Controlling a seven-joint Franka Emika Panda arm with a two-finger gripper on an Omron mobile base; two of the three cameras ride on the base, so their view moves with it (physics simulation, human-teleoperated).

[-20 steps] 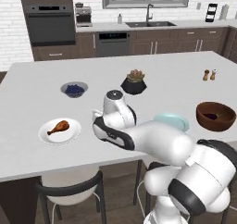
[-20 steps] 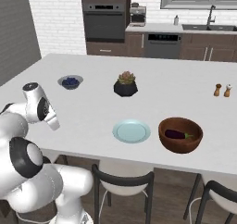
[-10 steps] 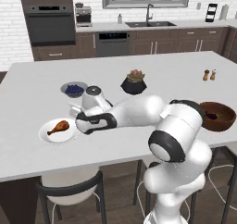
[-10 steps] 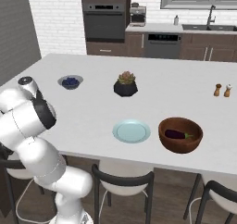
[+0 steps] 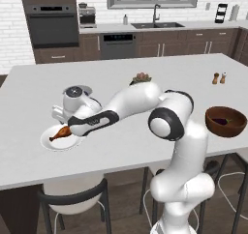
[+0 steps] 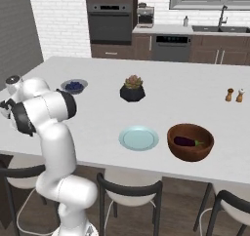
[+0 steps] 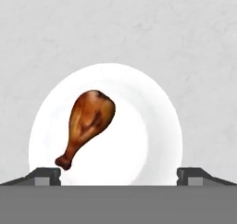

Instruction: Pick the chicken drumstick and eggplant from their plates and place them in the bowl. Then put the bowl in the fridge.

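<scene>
Your gripper (image 7: pixel 118 173) hangs spread wide and empty above the white plate (image 7: pixel 157 140), with the chicken drumstick (image 7: pixel 88 121) lying on the plate, tilted, its plump end up and away from the fingertips and its thin bone end down near the left one. The risk is in that offset: the drumstick sits left of the gripper's centre line, so if you descend straight, one finger may land on the meat or nudge it across the slick plate. Centre first. The eggplant (image 6: pixel 184 142) already rests in the bowl (image 6: pixel 207 147), well apart to the right. The plate sits close to the table (image 5: pixel 29 155) front edge, so you have little margin there; the blueberry dish (image 6: pixel 73 86) and plant pot (image 6: pixel 133 92) stand farther back.
</scene>
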